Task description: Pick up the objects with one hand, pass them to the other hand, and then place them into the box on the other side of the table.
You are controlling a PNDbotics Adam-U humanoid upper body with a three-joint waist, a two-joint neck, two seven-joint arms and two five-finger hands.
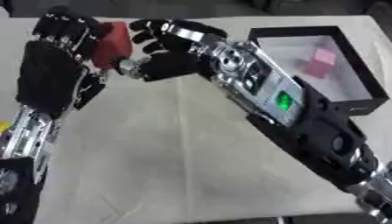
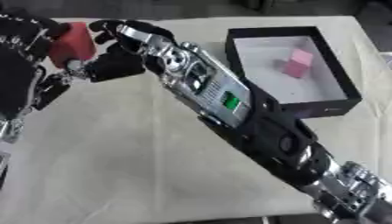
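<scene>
The left hand (image 1: 57,65) is gripping the red block (image 1: 115,43) as the half-curled right hand (image 1: 172,54) is closing on it mid-handover, the black box (image 1: 360,74) already holding a pink block (image 1: 321,63)

Your tabletop (image 1: 153,166) is covered in a plain beige cloth; a faint crease (image 1: 182,144) runs down its middle towards the near edge; at the left edge you have a small yellow bit (image 1: 2,126), too little showing to name; at the near left corner sits a dark shape (image 1: 14,188), unclear what; beyond the far edge lies a dark, blurred background (image 1: 191,6).
</scene>
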